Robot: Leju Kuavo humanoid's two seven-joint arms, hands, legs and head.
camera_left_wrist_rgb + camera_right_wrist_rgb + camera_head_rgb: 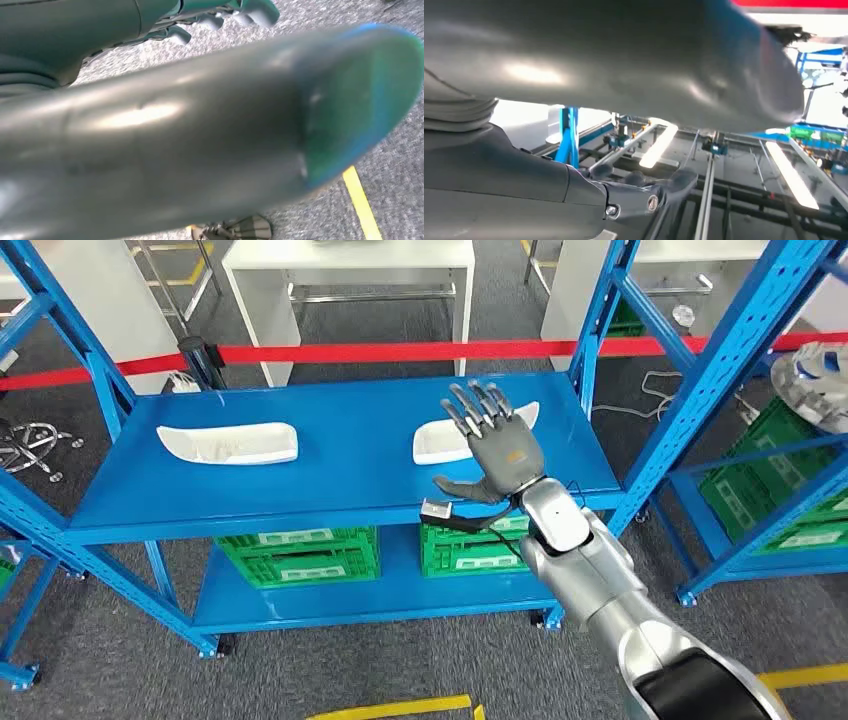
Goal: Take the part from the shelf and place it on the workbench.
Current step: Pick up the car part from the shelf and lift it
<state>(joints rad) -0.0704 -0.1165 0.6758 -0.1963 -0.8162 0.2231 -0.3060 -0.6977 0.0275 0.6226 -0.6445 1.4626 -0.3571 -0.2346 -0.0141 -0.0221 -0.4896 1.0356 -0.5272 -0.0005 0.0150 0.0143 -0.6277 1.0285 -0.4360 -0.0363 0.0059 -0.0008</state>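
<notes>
The right hand [497, 445] is raised over the blue shelf [350, 455] right of centre in the head view, fingers spread and straight, thumb out toward frame left, holding nothing. Directly behind its fingertips lies the nearer white part [440, 443], a shallow tray-like piece whose long axis runs left to right across the frame, its right end showing past the fingers. Whether the fingers touch it cannot be told; they overlap it in the picture. A second white part [228, 443] of the same shape lies well apart at the shelf's left, also lengthwise across the frame. The right arm is judged the one placed for the grasp, with the part just beyond and under the fingers. Green crates [298, 554] sit on the lower tier, a red barrier tape [400, 350] runs across the upper frame, a white table [350, 270] stands beyond it, and grey carpet with yellow floor lines fills the bottom.

In the left wrist view the left hand [220, 17] shows at the upper edge past a blurred grey thumb; its fingers look loosely curled with nothing in them, though the grip state cannot be told for certain. Grey carpet and a yellow line lie at lower right.

In the right wrist view that hand's dark fingers [674, 180] stretch out at lower centre, apart and empty, with ceiling lights [659, 145] beyond.
</notes>
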